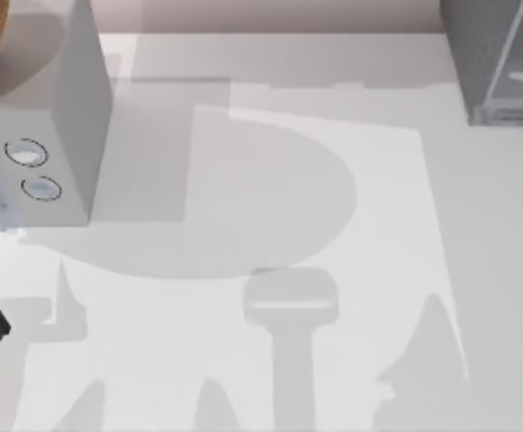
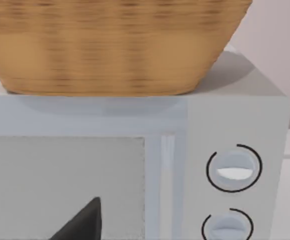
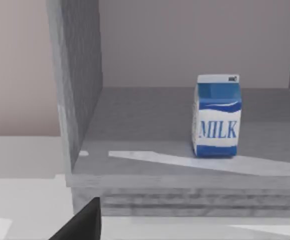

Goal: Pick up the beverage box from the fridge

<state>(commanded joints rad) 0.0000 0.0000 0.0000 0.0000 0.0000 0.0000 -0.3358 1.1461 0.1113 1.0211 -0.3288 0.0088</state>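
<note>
So the beverage box [image 3: 216, 116] is standing upright on the floor of the fridge [image 3: 80, 90], blue and white with MILK on its face, close to the open front edge. In the top view the fridge [image 1: 495, 63] sits up at about 1 o'clock on the table [image 1: 270, 342], and the lighter grey box with two dials [image 1: 49, 135] is over at 10 o'clock with a wicker basket [image 2: 115, 45] on top. Can't tell how wide either arm's fingers are, just a dark tip in each wrist view
</note>
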